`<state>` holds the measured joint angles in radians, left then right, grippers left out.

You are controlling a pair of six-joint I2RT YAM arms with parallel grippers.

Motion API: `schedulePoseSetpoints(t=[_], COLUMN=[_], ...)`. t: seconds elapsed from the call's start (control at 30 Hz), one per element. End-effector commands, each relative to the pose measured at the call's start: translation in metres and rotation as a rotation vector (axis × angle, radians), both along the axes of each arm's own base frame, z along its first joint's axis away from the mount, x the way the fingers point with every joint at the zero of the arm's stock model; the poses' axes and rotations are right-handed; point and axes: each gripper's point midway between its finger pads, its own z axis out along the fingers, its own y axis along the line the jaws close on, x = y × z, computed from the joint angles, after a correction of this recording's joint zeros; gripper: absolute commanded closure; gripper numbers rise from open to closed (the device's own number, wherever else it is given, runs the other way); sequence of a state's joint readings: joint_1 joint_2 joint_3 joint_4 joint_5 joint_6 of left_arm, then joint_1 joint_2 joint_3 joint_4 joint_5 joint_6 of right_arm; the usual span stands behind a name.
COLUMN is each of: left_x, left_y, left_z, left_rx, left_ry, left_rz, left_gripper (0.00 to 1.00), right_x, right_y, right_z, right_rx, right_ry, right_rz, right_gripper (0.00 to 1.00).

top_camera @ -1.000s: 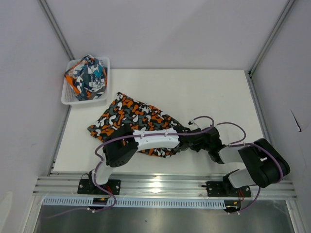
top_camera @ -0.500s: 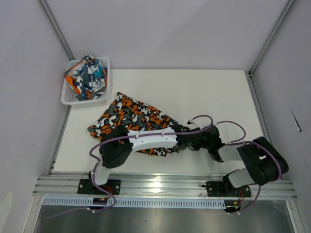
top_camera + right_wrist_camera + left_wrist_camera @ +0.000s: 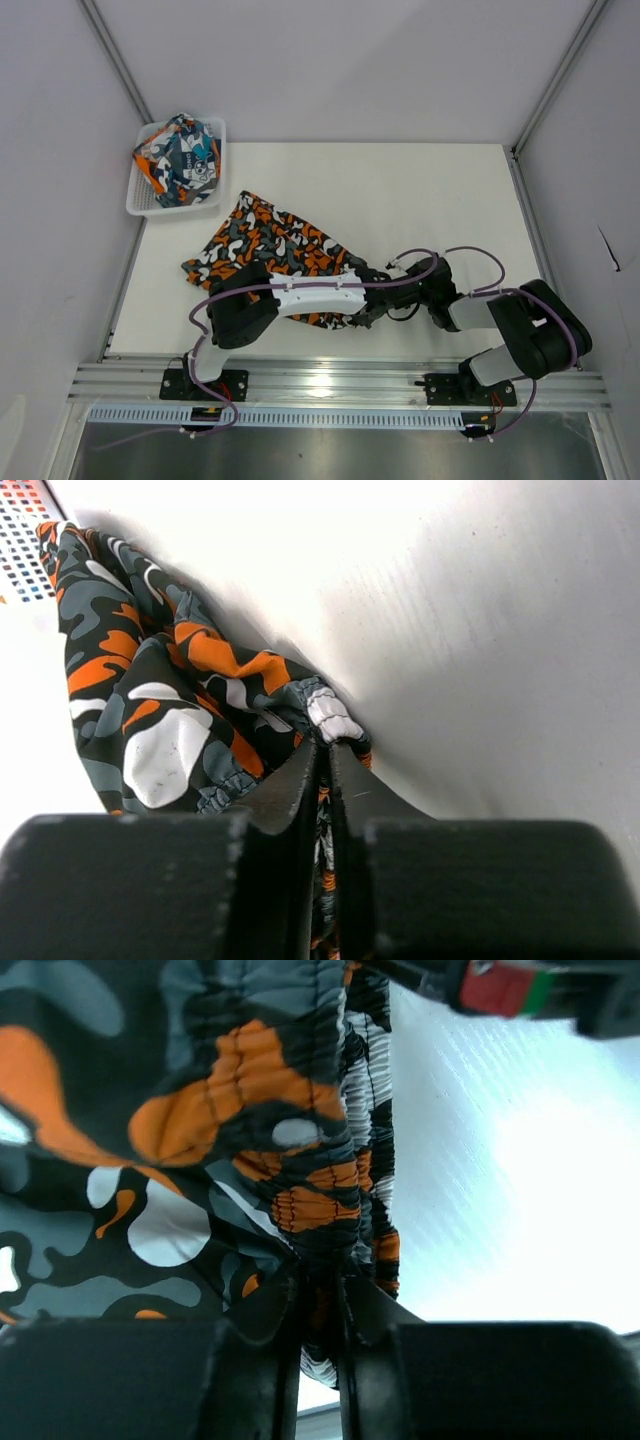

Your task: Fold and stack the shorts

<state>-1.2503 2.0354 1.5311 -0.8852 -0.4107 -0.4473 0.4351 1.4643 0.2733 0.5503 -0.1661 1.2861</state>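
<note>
left gripper (image 3: 320,1308): fingers (image 3: 250,1380) nearly together, pinching the elastic waistband (image 3: 335,1110) of the camouflage shorts (image 3: 268,245). right gripper (image 3: 325,758): fingers almost touching, clamped on a gathered fold of the same fabric. Both grips sit just beside each other at the shorts' near-right corner. The rest of the shorts spreads far-left over the white table (image 3: 440,200). graphic-print shorts (image 3: 185,160) are bundled in the white mesh basket (image 3: 140,205) at the far-left corner.

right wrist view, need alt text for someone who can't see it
The right gripper, dark and close to the lens, is pinched shut on the gathered edge of the camouflage shorts, which lie crumpled on the white table. A corner of the mesh basket shows top left.
</note>
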Motion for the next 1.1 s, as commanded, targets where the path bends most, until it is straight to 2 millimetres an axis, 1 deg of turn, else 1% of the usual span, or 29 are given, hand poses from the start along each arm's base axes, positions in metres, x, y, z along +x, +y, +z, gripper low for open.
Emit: schedulePoseSetpoints(t=[0.0, 0.07, 0.1, 0.17, 0.2, 0.23, 0.27, 0.3, 0.33, 0.37, 0.4, 0.43, 0.47, 0.5, 0.53, 0.57, 0.6, 0.63, 0.67, 0.7, 0.73, 0.77, 0.8, 0.83, 0.87, 0.9, 0.97, 1.0, 1.07], left_x=[-0.004, 0.002, 0.004, 0.011, 0.013, 0.017, 0.019, 0.021, 0.024, 0.026, 0.028, 0.031, 0.031, 0.033, 0.035, 0.037, 0.036, 0.04, 0.041, 0.039, 0.043, 0.043, 0.041, 0.044, 0.043, 0.04, 0.039, 0.039, 0.04], left_y=[-0.004, -0.003, -0.004, -0.005, -0.006, -0.009, -0.009, -0.01, -0.014, -0.015, -0.017, -0.019, -0.024, -0.025, -0.026, -0.029, -0.03, -0.03, -0.031, -0.031, -0.029, -0.026, -0.024, -0.021, -0.021, -0.014, -0.014, -0.007, -0.002], left_z=[-0.018, -0.022, -0.022, -0.019, -0.016, -0.012, -0.01, -0.007, 0.0, 0.003, 0.008, 0.017, 0.025, 0.031, 0.038, 0.054, 0.061, 0.068, 0.085, 0.088, 0.093, 0.106, 0.109, 0.112, 0.118, 0.12, 0.127, 0.128, 0.133], left_rx=[-0.008, -0.005, -0.01, -0.024, -0.035, -0.054, -0.06, -0.068, -0.091, -0.099, -0.113, -0.138, -0.166, -0.186, -0.204, -0.252, -0.281, -0.309, -0.363, -0.383, -0.406, -0.439, -0.454, -0.473, -0.5, -0.514, -0.571, -0.577, -0.599], left_ry=[0.015, 0.001, -0.004, -0.023, -0.03, -0.039, -0.043, -0.047, -0.056, -0.059, -0.064, -0.069, -0.068, -0.069, -0.071, -0.081, -0.067, -0.063, -0.072, -0.056, -0.056, -0.061, -0.051, -0.05, -0.043, -0.03, 0.002, 0.005, 0.003], left_rz=[0.022, 0.039, 0.043, 0.059, 0.065, 0.072, 0.076, 0.079, 0.083, 0.084, 0.088, 0.095, 0.094, 0.095, 0.099, 0.101, 0.095, 0.1, 0.102, 0.096, 0.102, 0.103, 0.1, 0.107, 0.102, 0.101, 0.089, 0.096, 0.099], left_gripper=[0.8, 0.78, 0.73, 0.68, 0.62, 0.58, 0.55, 0.5, 0.49, 0.46, 0.43, 0.41, 0.39, 0.34, 0.32, 0.29, 0.27, 0.26, 0.24, 0.22, 0.21, 0.21, 0.2, 0.2, 0.2, 0.19, 0.19, 0.19, 0.19], right_x=[0.009, 0.006, 0.008, 0.004, 0.004, 0.004, 0.001, 0.0, 0.0, -0.003, -0.004, -0.005, -0.007, -0.008, -0.009, -0.012, -0.013, -0.015, -0.018, -0.02, -0.019, -0.022, -0.024, -0.024, -0.025, -0.028, -0.029, -0.032, -0.035], right_y=[-0.009, -0.012, -0.015, -0.021, -0.023, -0.026, -0.029, -0.032, -0.035, -0.037, -0.04, -0.042, -0.044, -0.045, -0.046, -0.048, -0.048, -0.049, -0.051, -0.05, -0.05, -0.051, -0.049, -0.048, -0.046, -0.042, -0.037, -0.035, -0.026], right_z=[0.006, 0.006, 0.012, 0.012, 0.019, 0.021, 0.02, 0.022, 0.028, 0.026, 0.028, 0.031, 0.031, 0.032, 0.032, 0.031, 0.031, 0.029, 0.027, 0.027, 0.03, 0.026, 0.027, 0.029, 0.03, 0.031, 0.034, 0.033, 0.038], right_rx=[-0.045, -0.066, -0.07, -0.096, -0.094, -0.102, -0.113, -0.119, -0.119, -0.13, -0.138, -0.141, -0.147, -0.149, -0.153, -0.159, -0.159, -0.16, -0.16, -0.15, -0.136, -0.132, -0.12, -0.11, -0.102, -0.085, -0.058, -0.047, -0.014], right_ry=[-0.036, -0.027, -0.047, -0.039, -0.061, -0.068, -0.061, -0.068, -0.087, -0.08, -0.085, -0.097, -0.097, -0.103, -0.108, -0.106, -0.106, -0.106, -0.105, -0.109, -0.13, -0.128, -0.133, -0.145, -0.15, -0.15, -0.157, -0.153, -0.168], right_rz=[-0.026, -0.03, -0.042, -0.046, -0.051, -0.061, -0.065, -0.071, -0.079, -0.079, -0.08, -0.084, -0.082, -0.078, -0.075, -0.073, -0.068, -0.065, -0.066, -0.056, -0.056, -0.049, -0.039, -0.034, -0.025, 0.001, 0.021, 0.031, 0.064], right_gripper=[0.9, 0.86, 0.83, 0.78, 0.71, 0.67, 0.61, 0.51, 0.47, 0.45, 0.39, 0.35, 0.35, 0.32, 0.31, 0.29, 0.2, 0.17, 0.14, 0.09, 0.07, 0.07, 0.07, 0.07, 0.07, 0.07, 0.06, 0.06, 0.04])
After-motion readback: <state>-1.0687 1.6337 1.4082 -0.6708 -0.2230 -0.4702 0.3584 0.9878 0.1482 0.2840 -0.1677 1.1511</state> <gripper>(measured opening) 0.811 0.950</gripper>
